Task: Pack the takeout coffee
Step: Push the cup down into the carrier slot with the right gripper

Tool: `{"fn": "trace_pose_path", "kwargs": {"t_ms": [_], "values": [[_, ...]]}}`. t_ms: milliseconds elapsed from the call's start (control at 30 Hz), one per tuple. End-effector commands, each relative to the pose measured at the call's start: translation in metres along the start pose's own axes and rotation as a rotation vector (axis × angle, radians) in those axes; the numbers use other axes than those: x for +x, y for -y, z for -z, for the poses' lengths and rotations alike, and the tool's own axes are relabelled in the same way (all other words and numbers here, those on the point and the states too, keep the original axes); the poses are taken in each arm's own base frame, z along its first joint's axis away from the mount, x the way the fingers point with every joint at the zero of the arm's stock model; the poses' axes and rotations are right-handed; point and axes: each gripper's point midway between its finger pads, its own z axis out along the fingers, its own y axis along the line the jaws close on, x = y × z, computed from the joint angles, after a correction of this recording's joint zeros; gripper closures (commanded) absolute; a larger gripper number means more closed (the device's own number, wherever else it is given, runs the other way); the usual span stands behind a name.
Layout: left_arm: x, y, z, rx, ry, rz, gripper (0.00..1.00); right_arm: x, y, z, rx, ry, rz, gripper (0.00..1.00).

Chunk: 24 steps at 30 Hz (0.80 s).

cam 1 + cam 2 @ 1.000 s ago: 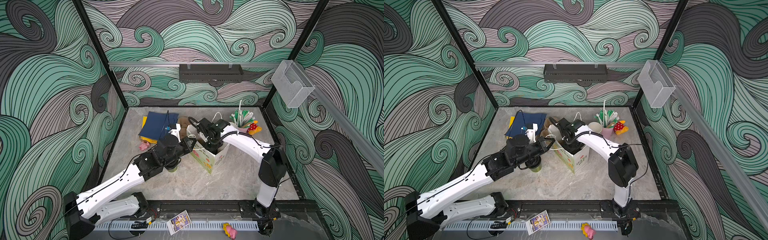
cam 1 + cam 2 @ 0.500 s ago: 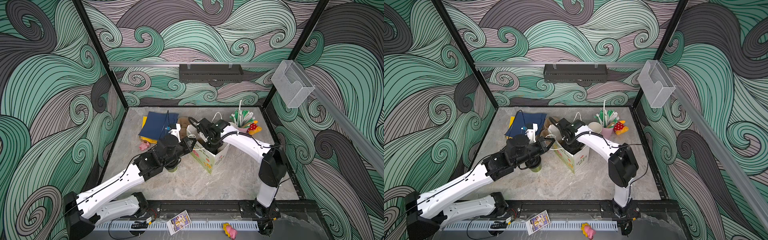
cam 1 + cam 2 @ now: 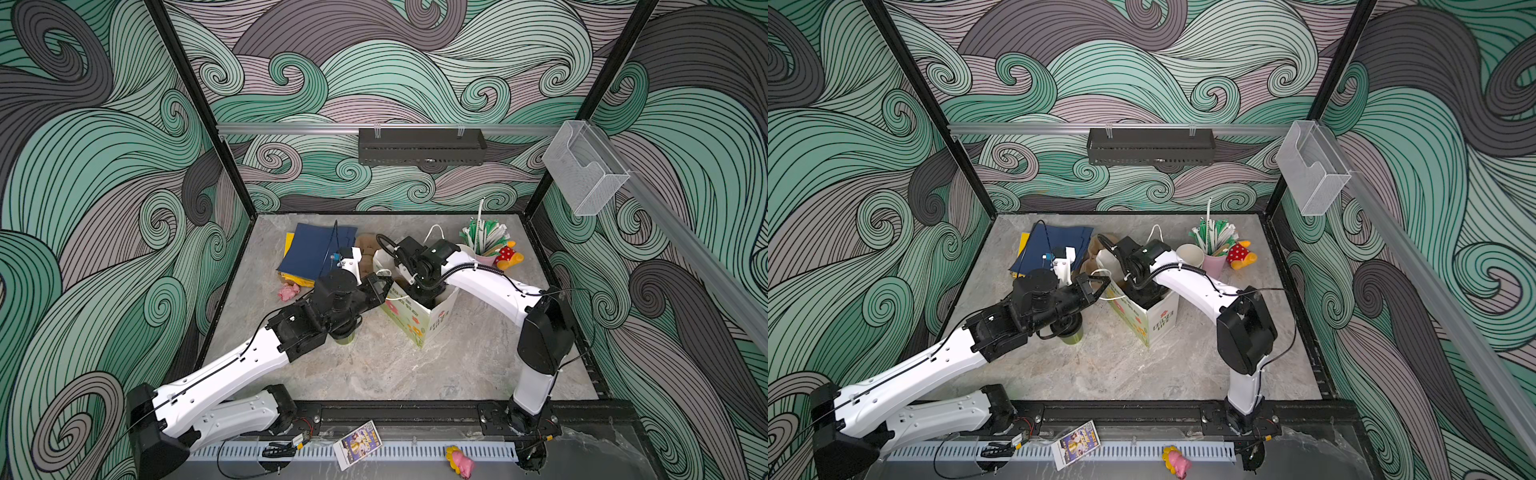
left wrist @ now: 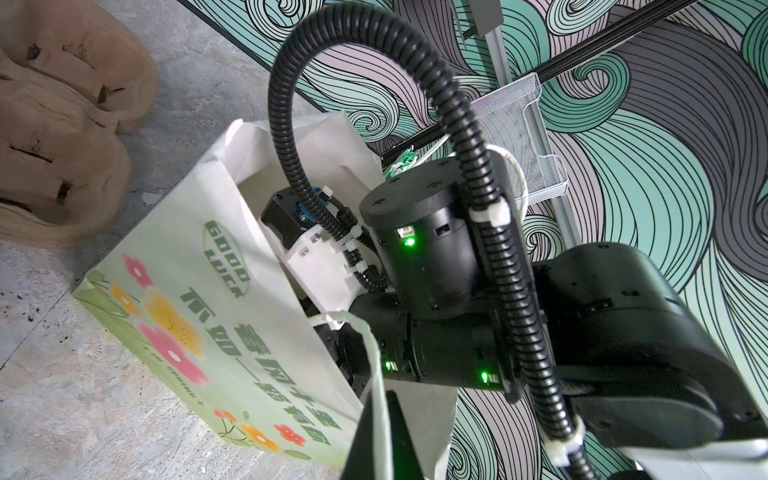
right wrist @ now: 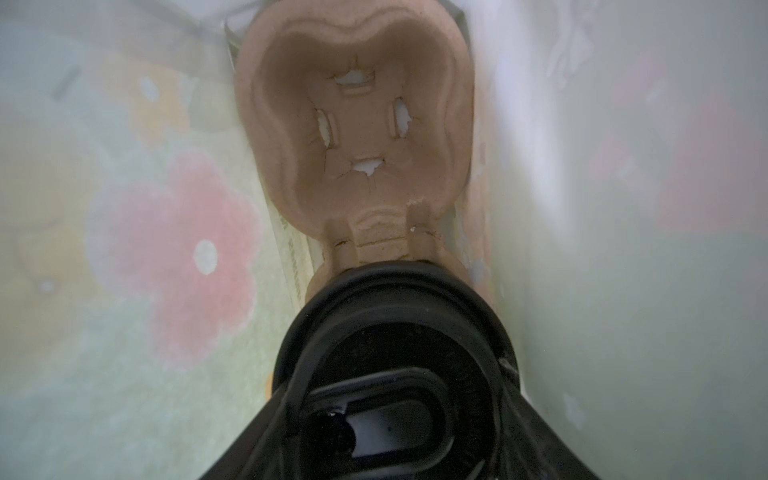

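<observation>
White, flower-printed bag (image 3: 415,320) stands mid-frame on the surface (image 3: 374,374), its mouth open. Left pincer (image 3: 384,286) is pinched together on the handle (image 4: 376,374) at the bag's left rim. Right pincer (image 5: 399,378) is down inside, fingers (image 5: 249,453) clamped on a lidded cup (image 5: 395,324) over the near end of a carrier (image 5: 357,124). I cannot tell whether it is seated. Bag walls crowd both sides. A second cup (image 3: 1071,337) stands under the left arm, and an open cup (image 3: 1190,254) sits just right of the bag. The lower surface offers open room.
</observation>
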Motion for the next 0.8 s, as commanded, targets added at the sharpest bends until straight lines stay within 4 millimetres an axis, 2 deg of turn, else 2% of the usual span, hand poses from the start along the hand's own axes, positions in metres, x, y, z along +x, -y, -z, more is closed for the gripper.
{"fn": "trace_pose_path", "kwargs": {"t_ms": [0, 167, 300, 467, 767], "values": [[-0.005, 0.004, 0.002, -0.003, 0.012, 0.0, 1.0, 0.076, 0.017, -0.06, 0.088, -0.385, 0.04, 0.34], [-0.005, 0.004, 0.002, -0.004, 0.011, -0.002, 1.0, 0.079, 0.017, -0.061, 0.087, -0.396, 0.039, 0.34], [-0.005, 0.006, 0.001, 0.0, 0.007, -0.004, 1.0, 0.071, 0.017, -0.05, 0.082, -0.35, 0.029, 0.34], [-0.003, 0.007, -0.001, -0.001, -0.007, -0.004, 1.0, 0.051, 0.014, -0.024, 0.058, -0.243, 0.012, 0.32], [0.0, 0.008, -0.005, -0.001, -0.025, -0.003, 1.0, 0.019, 0.01, 0.028, 0.026, -0.05, -0.018, 0.23]]}}
